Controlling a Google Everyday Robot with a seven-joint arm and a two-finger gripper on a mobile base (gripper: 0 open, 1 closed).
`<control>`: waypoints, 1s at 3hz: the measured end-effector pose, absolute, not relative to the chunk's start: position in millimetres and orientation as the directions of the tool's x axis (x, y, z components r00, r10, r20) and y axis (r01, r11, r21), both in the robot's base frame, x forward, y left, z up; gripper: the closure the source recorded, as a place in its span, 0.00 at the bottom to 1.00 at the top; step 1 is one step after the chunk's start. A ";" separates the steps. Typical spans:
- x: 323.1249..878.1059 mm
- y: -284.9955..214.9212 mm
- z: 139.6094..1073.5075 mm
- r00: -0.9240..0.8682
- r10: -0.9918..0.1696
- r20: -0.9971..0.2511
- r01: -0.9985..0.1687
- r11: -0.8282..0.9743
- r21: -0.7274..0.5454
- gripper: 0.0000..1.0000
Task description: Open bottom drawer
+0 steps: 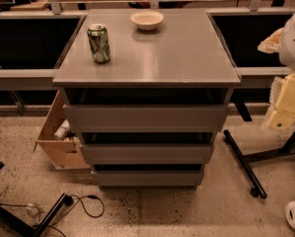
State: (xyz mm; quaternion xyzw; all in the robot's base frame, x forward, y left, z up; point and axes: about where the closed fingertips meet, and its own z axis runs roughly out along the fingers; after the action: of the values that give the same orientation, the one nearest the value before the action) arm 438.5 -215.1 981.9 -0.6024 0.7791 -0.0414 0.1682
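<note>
Camera view: your gripper (286, 102), state unclear, sits right of the cabinet (152, 63); hook the bottom drawer (148, 177) by its top edge, probably rigid and light.

Speckled terrazzo floor (186, 211), warm dim light. Grey cabinet top (176, 53) in the centre. Far: grey rail (18, 75) under dark recesses. Left: open wooden box (58, 142). Near left: black cables (83, 206). Right: black wheeled stand leg (240, 162). Gripper (285, 102) at right edge, mid-height.
</note>
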 end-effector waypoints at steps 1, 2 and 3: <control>437.8 -214.8 979.5 -0.218 -0.952 -0.213 -0.925 0.271 -0.264 0.00; 427.9 -210.0 941.7 -0.230 -0.946 -0.229 -0.934 0.281 -0.221 0.00; 407.9 -213.1 893.8 -0.273 -0.942 -0.193 -0.927 0.312 -0.208 0.00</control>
State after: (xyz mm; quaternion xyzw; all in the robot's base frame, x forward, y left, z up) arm 407.9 -213.1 893.8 -0.5861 0.7975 -0.0272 0.1408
